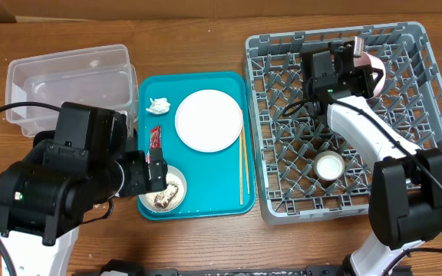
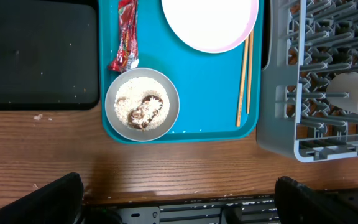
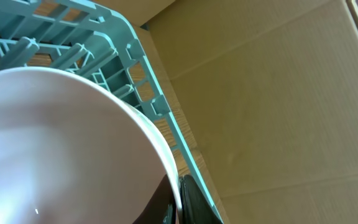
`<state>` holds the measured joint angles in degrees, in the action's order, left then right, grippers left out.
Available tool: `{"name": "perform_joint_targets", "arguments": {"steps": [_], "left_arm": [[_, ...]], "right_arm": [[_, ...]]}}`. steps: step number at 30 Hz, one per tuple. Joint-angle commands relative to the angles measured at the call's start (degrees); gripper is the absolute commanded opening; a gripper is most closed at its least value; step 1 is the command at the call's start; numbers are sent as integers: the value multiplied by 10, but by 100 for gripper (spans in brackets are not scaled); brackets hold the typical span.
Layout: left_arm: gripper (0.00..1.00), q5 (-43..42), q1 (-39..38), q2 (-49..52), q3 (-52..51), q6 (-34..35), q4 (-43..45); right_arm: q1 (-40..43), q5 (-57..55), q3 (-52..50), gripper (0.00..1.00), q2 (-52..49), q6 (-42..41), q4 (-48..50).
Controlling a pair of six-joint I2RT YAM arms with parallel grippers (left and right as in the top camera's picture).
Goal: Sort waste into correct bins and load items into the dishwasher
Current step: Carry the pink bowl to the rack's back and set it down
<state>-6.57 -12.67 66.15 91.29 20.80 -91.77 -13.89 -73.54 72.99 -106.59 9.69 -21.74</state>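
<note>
Wooden table [image 1: 206,31]: carries a grey dish rack [image 1: 417,100] and a teal tray [image 1: 229,176] side by side.
Dish rack: a small white cup [image 1: 330,165] lies inside.
Pinkish-white dish [image 3: 61,143]: at the rack's far corner, rim pinched by the right gripper [image 1: 357,65]; probably stiff, slick, breakable, so the rim suits.
Left gripper [image 2: 179,183]: spread wide, empty, near the rice bowl [image 2: 142,106].

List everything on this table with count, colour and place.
Tub: 1, clear, far left.
Shallow tray: 1, black, beside serving tray.
Serving tray: 1, teal, centre.
Plate: 1, white, pink-rimmed, on serving tray.
Tissue: 1, white, serving tray.
Wrapper: 1, red, serving tray.
Chopsticks: 2, wooden, serving tray's right edge.
Bowl with rice scraps: 1, whitish, serving tray.
Dish rack: 1, grey, right.
Cup: 1, white, in rack.
Dish: 1, pinkish white, held at rack's far side.
Left gripper: 1, black, open.
Right gripper: 1, black, gripping dish.
</note>
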Motion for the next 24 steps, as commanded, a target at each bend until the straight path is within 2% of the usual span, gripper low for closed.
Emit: {"name": "perform_joint_targets", "arguments": {"steps": [1,7,14,24], "left_arm": [[100,8,-2,2,7,-9,1],[100,8,-2,2,7,-9,1],[100,8,-2,2,7,-9,1],[100,8,-2,2,7,-9,1]], "right_arm": [[-21,17,-4,4,-14,-12,0],[-53,9,-5,4,-39,-11,-7],[-47,-101,-5,4,-54,6,49],[-23,-100,-5,4,-54,12,45]]}}
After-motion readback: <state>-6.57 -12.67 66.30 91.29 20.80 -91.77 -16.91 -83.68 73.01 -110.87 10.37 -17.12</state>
